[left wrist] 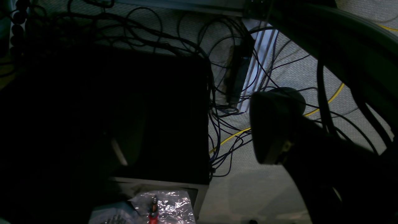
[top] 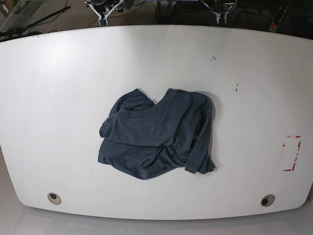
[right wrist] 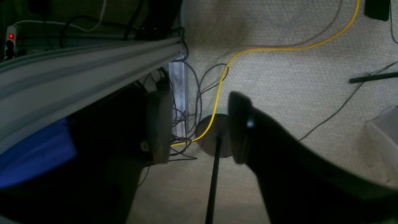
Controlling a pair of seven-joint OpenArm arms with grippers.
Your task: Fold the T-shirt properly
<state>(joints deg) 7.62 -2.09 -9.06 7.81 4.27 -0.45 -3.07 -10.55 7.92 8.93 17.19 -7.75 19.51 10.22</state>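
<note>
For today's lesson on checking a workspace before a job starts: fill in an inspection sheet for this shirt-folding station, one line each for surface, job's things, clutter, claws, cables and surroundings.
Surface: white table, a few small dark specks, red marking near one edge, two round holes along the near edge.
Job's things: T-shirt crumpled mid-table, not folded; no lettering shows.
Clutter: nothing seen on the table.
Claws: left claw open, holding nothing; right claw open, holding nothing; both off the table, facing the floor.
Cables: yellow cable and a tangle of dark wires on the floor.
Surroundings: carpet, metal rail, power strip with a red light.
</note>
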